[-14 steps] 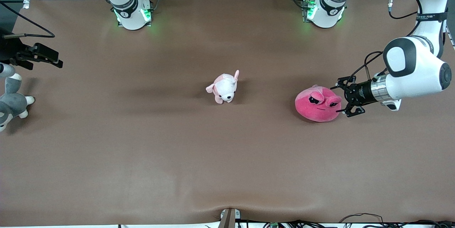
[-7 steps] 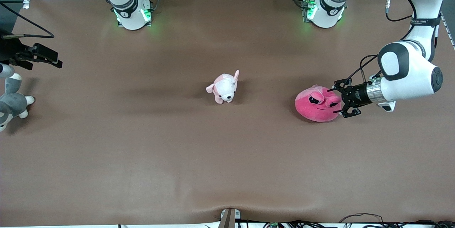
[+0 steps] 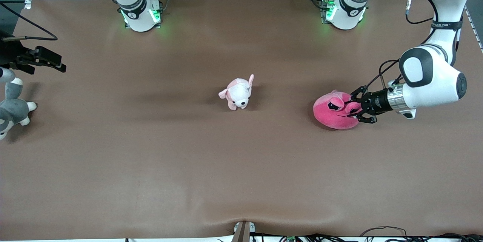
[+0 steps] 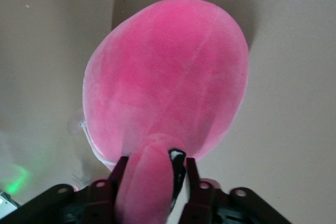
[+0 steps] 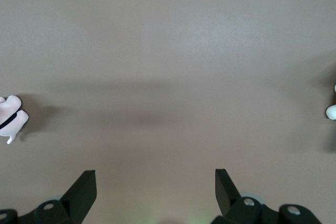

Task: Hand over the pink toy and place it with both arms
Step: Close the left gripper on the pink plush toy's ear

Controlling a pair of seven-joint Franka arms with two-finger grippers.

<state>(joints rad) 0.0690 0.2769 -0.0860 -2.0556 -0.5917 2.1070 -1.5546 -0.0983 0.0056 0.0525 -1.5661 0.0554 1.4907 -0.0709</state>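
The left gripper's fingers (image 4: pixel 192 178) press from both sides on one bulging eye of the pink toy (image 3: pixel 334 110), pinching that soft lump between them; in the left wrist view the eye fills the gap and the plush body spreads out past it. The left gripper (image 3: pixel 354 108) sits low at the toy's side, and the toy rests on the table (image 3: pixel 241 166) toward the left arm's end, well apart from the middle.

Counted: one pink toy, one small pink-and-white puppy plush (image 3: pixel 237 93) near the table's centre, one grey-and-white plush (image 3: pixel 11 108) at the edge toward the right arm's end, and two arms.

The left arm (image 3: pixel 430 77) comes down from its base, bends at a white elbow and slants steeply down toward the table, its silver wrist pointing toward the toy.

The right gripper (image 5: pixel 155 188) hangs over bare table with its fingers spread wide and nothing between them; the right arm waits. In the front view only a dark part of it shows at the edge above the grey-and-white plush.
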